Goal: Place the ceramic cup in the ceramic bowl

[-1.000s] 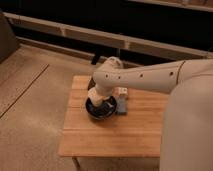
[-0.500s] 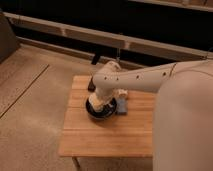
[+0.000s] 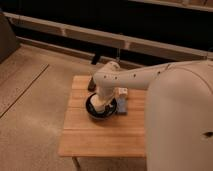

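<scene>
The dark glossy ceramic bowl (image 3: pixel 102 113) sits on the wooden table (image 3: pixel 100 137), left of the middle. My white arm reaches in from the right and bends down over the bowl. The gripper (image 3: pixel 100 103) points down into the bowl, mostly hidden by the wrist. A cream-white shape at the gripper's tip, inside the bowl's rim, looks like the ceramic cup (image 3: pixel 96 103). I cannot tell whether it rests on the bowl's bottom or hangs just above it.
A flat blue rectangular item (image 3: pixel 122 107) lies right of the bowl, touching it. A small white boxy item (image 3: pixel 122 93) stands behind that. A black bar (image 3: pixel 92 85) lies at the table's back left. My arm's bulk fills the right side of the view.
The gripper stays over the bowl but has come down lower. My arm's body at the right takes up more of the view.
</scene>
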